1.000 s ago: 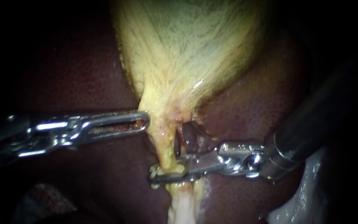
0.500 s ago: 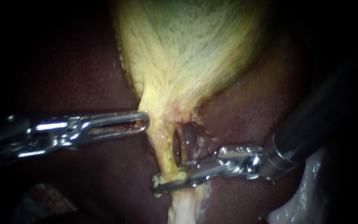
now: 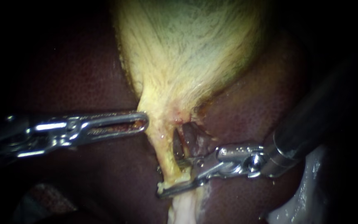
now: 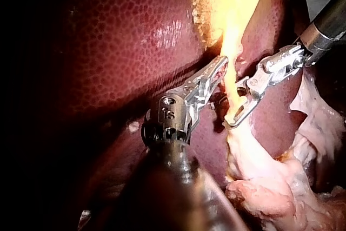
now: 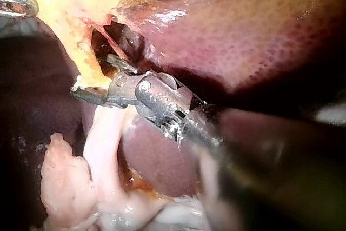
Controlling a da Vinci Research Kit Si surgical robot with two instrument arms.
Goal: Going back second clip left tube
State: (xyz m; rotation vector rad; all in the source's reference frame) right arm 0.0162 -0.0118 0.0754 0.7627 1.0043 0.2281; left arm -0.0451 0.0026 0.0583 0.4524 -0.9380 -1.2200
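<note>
Right instrument (image 3: 169, 178): jaws apart, straddling left tube (image 3: 164, 151) under gallbladder (image 3: 187, 54); pale clip seen across tube. Left instrument (image 3: 145, 122): jaws pinch gallbladder neck. Step looks like backing off; next, slide clear w/o snagging.

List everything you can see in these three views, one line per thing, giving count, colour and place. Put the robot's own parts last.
gallbladder: one, pale yellow, upper middle of the endoscope view, narrowing downward.
liver: one, dark red, on both sides of the gallbladder.
tube: one, yellow, running down from the gallbladder's narrow end.
pale tissue: one mass, whitish pink, below the tube.
clip: one, pale, across the tube at the right instrument's jaws.
left instrument: one, silver, tip beside the gallbladder's narrow end.
right instrument: one, silver on a dark shaft, jaws open with the tube between them.
</note>
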